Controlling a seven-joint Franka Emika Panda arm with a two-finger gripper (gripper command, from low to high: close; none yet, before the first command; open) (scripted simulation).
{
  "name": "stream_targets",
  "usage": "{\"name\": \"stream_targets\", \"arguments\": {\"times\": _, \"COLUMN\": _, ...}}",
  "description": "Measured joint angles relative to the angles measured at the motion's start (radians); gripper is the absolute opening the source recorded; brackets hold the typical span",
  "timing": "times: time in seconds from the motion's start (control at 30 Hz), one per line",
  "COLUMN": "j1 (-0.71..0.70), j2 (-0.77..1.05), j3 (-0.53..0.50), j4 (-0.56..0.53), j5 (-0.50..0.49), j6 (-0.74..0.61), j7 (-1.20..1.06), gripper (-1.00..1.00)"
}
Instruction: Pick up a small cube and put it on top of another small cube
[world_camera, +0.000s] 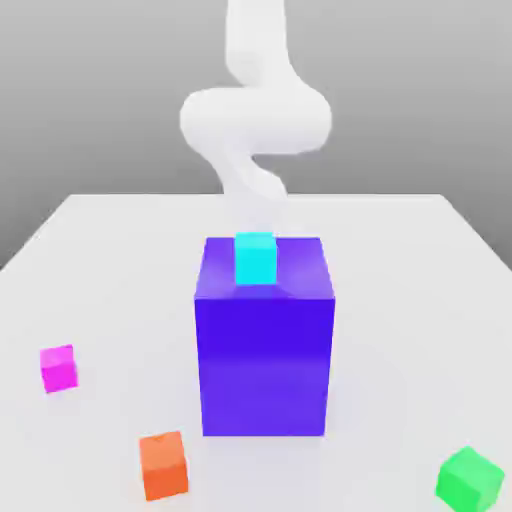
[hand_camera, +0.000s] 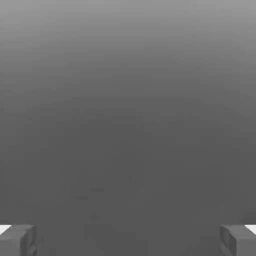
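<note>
The small magenta-pink cube (world_camera: 58, 367) sits on the white table at the exterior view's left, near the front. A cyan small cube (world_camera: 255, 257) rests on top of the big blue-violet block (world_camera: 265, 350) in the middle of the table. A white arm (world_camera: 255, 120) curls down behind that block, far from the magenta cube. In the hand view my gripper (hand_camera: 128, 241) is open, its two grey fingertips (hand_camera: 19, 241) standing wide apart with nothing between them and plain grey beyond.
An orange cube (world_camera: 164, 465) lies at the front, left of the block. A green cube (world_camera: 469, 478) lies at the front right corner. The white table (world_camera: 120, 270) has bare surface on both sides of the block.
</note>
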Motion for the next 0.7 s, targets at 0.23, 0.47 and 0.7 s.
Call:
{"name": "stream_targets", "arguments": {"times": 0.23, "j1": -0.131, "j2": 0.259, "j3": -0.106, "j4": -0.120, "j5": 0.008, "j6": 0.150, "j7": 0.097, "gripper": 0.00}}
{"name": "stream_targets", "arguments": {"times": 0.47, "j1": -0.252, "j2": 0.512, "j3": -0.219, "j4": -0.237, "j5": 0.033, "j6": 0.296, "j7": 0.180, "gripper": 0.00}}
{"name": "stream_targets", "arguments": {"times": 0.7, "j1": -0.399, "j2": 0.771, "j3": -0.314, "j4": -0.353, "j5": 0.106, "j6": 0.441, "j7": 0.227, "gripper": 0.00}}
